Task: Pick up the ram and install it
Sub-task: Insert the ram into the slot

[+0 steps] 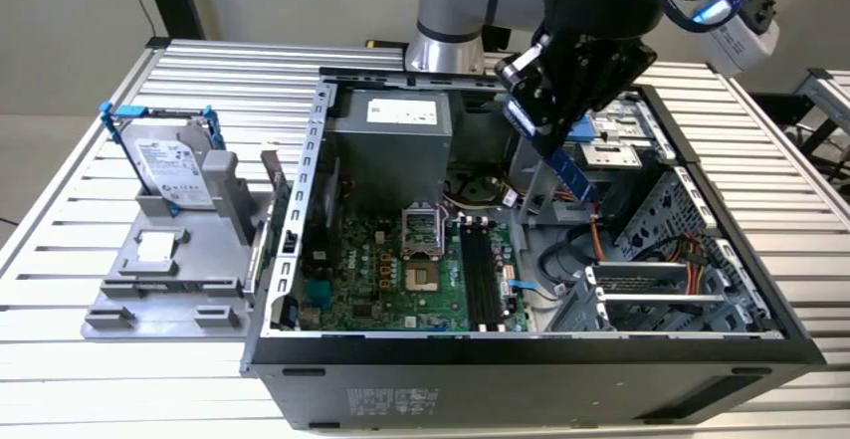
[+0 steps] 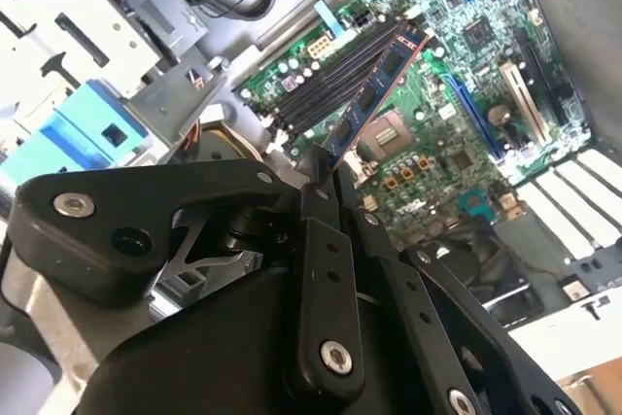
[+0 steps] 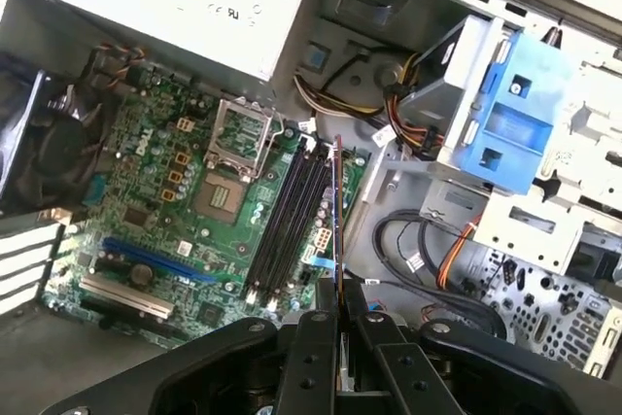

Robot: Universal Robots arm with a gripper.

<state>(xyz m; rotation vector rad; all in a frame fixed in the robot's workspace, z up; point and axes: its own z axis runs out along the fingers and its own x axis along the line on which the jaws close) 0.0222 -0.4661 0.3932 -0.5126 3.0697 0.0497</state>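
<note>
Exterior view first: the black two-fingered gripper on the arm hangs over the open dark-grey computer case. Its fingers are pinched onto the upper end of the ram, a thin, long, bluish circuit-board stick with a row of small dark chips. The stick slants down from the jaws into the mouth of the case and, as far as I can see, touches nothing below. I'd judge the pick-up done and the install not: the ram is in the air, not seated.

In the second wrist view the ram juts out from the gripper toward the green motherboard, with the long black memory slots behind it. In the first wrist view it shows edge-on, a thin line beside those slots, which all look bare to me.

Inside the case the motherboard lies flat on the floor with its square processor socket uncovered. A grey metal power supply box sits at the far end, a blue plastic drive bracket sits in its bay, and loose cables curl beside it. On the slatted metal table, at the exterior view's left, a grey plastic fixture holds a silver hard drive in a blue bracket, standing upright in it
</note>
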